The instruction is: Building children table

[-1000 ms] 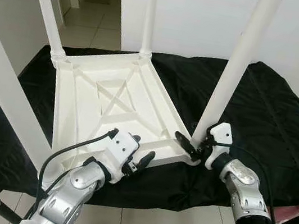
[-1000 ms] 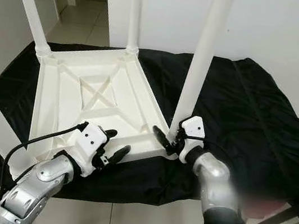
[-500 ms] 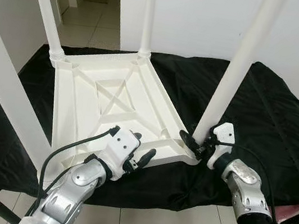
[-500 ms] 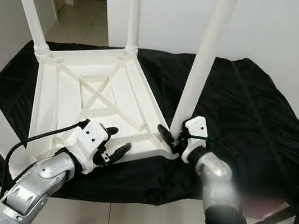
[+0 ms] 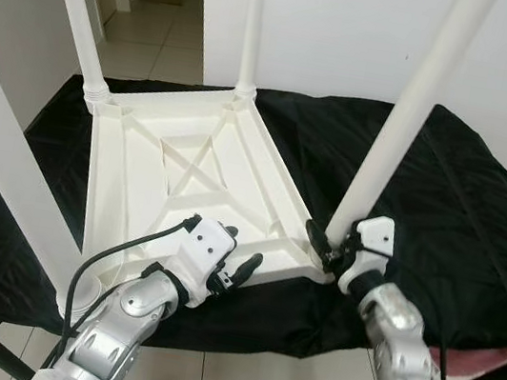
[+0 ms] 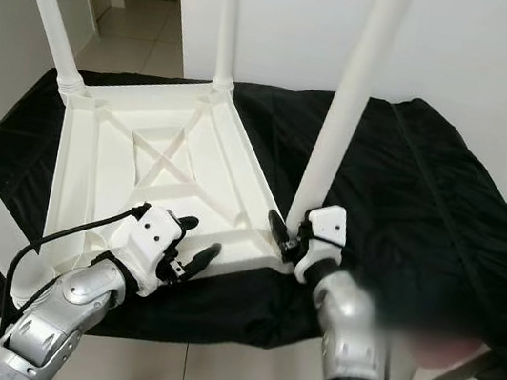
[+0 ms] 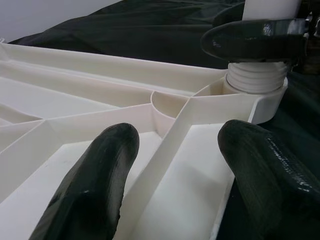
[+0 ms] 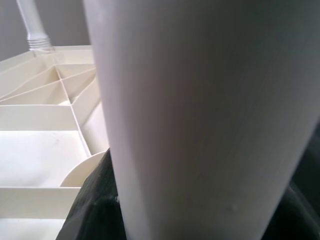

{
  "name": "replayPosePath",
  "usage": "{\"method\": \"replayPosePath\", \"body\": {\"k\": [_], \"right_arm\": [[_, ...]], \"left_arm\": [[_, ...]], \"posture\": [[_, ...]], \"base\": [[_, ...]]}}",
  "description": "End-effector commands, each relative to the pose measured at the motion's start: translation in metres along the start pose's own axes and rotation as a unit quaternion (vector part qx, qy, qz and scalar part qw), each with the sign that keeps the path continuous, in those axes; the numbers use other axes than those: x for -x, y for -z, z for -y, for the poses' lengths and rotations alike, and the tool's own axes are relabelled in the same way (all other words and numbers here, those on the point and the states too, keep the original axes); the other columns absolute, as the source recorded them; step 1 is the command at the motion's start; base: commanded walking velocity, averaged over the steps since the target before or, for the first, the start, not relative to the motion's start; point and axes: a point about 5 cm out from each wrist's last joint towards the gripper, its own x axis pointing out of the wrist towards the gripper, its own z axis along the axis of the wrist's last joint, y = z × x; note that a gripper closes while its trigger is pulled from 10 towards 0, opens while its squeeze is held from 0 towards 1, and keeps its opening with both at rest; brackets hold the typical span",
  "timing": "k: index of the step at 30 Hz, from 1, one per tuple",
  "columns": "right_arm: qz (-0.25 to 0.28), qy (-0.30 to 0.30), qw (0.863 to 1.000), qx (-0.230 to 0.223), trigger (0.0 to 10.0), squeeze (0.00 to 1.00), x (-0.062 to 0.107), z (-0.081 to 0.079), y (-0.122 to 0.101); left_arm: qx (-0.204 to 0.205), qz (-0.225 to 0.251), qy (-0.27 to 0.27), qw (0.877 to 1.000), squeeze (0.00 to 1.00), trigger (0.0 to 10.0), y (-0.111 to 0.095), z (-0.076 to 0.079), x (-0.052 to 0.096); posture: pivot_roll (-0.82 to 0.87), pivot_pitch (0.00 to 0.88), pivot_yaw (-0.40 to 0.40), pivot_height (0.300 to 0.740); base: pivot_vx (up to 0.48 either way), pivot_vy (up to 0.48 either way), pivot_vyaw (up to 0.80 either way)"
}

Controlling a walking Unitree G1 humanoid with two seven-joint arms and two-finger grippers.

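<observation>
A white plastic children's table [image 5: 188, 180] lies upside down on a black cloth, its legs pointing up. My right gripper [image 5: 330, 245] is shut on the base of the near-right leg [image 5: 398, 141], just above its threaded collar [image 7: 257, 80]. That leg [image 8: 200, 115] looms close in the right wrist view. My left gripper [image 5: 240, 252] rests at the tabletop's near edge, open. Its fingers [image 7: 95, 175] straddle a rib of the underside without gripping it.
The black cloth [image 5: 448, 182] covers a low platform with tiled floor in front. Three more legs stand up: far left [image 5: 78, 18], far middle [image 5: 252, 26] and near left [image 5: 6, 170]. A white wall is behind, a hallway at far left. A pink item [image 5: 497, 359] lies low right.
The near-right leg's top has leaned a little further right while its base stayed put. My right forearm has swung inward. The left gripper has barely moved.
</observation>
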Motion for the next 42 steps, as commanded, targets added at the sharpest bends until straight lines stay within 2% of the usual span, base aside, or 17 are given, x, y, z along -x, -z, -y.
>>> {"method": "replayPosePath", "body": {"k": [1, 4, 7, 14, 15, 17, 21, 22, 27, 35, 36, 38, 39, 42], "right_arm": [[-0.026, 0.028, 0.999, -0.015, 10.0, 0.00, 0.005, -0.004, 0.011], [-0.033, 0.111, 0.993, -0.022, 10.0, 0.00, 0.009, -0.007, 0.013], [-0.027, 0.164, 0.985, -0.046, 10.0, 0.00, 0.011, -0.012, 0.012], [-0.024, 0.219, 0.973, -0.062, 10.0, 0.00, 0.013, -0.017, 0.012], [-0.029, 0.233, 0.969, -0.071, 10.0, 0.00, 0.013, -0.022, 0.014], [-0.021, 0.223, 0.971, -0.084, 10.0, 0.00, 0.011, -0.029, 0.010], [-0.018, 0.217, 0.972, -0.088, 10.0, 0.00, 0.010, -0.031, 0.007], [-0.018, 0.213, 0.972, -0.097, 10.0, 1.00, 0.009, -0.032, 0.007], [-0.016, 0.209, 0.973, -0.097, 10.0, 1.00, 0.008, -0.032, 0.006], [-0.011, 0.178, 0.978, -0.109, 10.0, 1.00, 0.013, -0.022, 0.008], [-0.007, 0.165, 0.981, -0.106, 10.0, 0.82, 0.014, -0.021, 0.008], [-0.005, 0.157, 0.982, -0.103, 10.0, 0.82, 0.013, -0.021, 0.008], [-0.002, 0.144, 0.985, -0.095, 10.0, 0.00, 0.013, -0.020, 0.008], [0.001, 0.126, 0.989, -0.084, 10.0, 0.00, 0.013, -0.019, 0.008]], "left_arm": [[-0.002, -0.007, -0.006, 1.000, 0.00, 10.0, 0.001, -0.001, 0.002], [-0.002, -0.010, -0.003, 1.000, 0.00, 10.0, 0.003, 0.000, 0.003], [0.000, -0.010, -0.005, 1.000, 0.00, 10.0, 0.003, -0.001, 0.003], [-0.002, -0.010, -0.007, 1.000, 0.00, 10.0, 0.003, -0.001, 0.004], [-0.003, -0.010, -0.011, 1.000, 0.00, 10.0, 0.003, -0.002, 0.005], [-0.002, -0.010, -0.017, 1.000, 0.00, 10.0, 0.003, -0.004, 0.006], [-0.002, -0.009, -0.019, 1.000, 0.00, 10.0, 0.003, -0.004, 0.006], [-0.004, -0.009, -0.021, 1.000, 0.00, 10.0, 0.003, -0.004, 0.006], [-0.005, -0.009, -0.023, 1.000, 0.00, 10.0, 0.003, -0.006, 0.006], [0.000, -0.003, -0.020, 1.000, 0.00, 10.0, 0.002, -0.005, 0.008], [0.000, -0.002, -0.020, 1.000, 0.00, 10.0, 0.001, -0.005, 0.008], [-0.001, -0.002, -0.020, 1.000, 0.00, 10.0, 0.001, -0.005, 0.008], [-0.002, -0.003, -0.021, 1.000, 0.00, 10.0, 0.001, -0.006, 0.008], [-0.002, -0.003, -0.019, 1.000, 0.00, 10.0, 0.001, -0.007, 0.008]], "posture": [[-0.05, 0.000, 0.053, 0.740], [-0.05, 0.000, 0.048, 0.740], [-0.05, 0.000, 0.048, 0.740], [-0.04, 0.000, 0.028, 0.740], [-0.03, 0.000, 0.021, 0.740], [-0.03, 0.000, 0.018, 0.740], [-0.02, 0.000, 0.011, 0.740], [-0.02, 0.000, 0.003, 0.740], [-0.02, 0.000, 0.001, 0.740], [-0.01, 0.000, -0.009, 0.740], [-0.01, 0.000, -0.009, 0.740], [-0.01, 0.000, -0.010, 0.740], [-0.01, 0.000, -0.011, 0.740], [-0.01, 0.000, -0.011, 0.740]], "base": [[0.000, 0.000, 0.00], [0.000, 0.000, 0.00], [0.000, 0.000, 0.00], [0.000, 0.000, 0.00], [0.000, 0.000, 0.00], [0.000, 0.000, 0.00], [0.000, 0.000, 0.00], [0.000, 0.000, 0.00], [0.000, 0.000, 0.00], [0.000, 0.000, 0.00], [0.000, 0.000, 0.00], [0.000, 0.000, 0.00], [0.000, 0.000, 0.00], [0.000, 0.000, 0.00]]}}
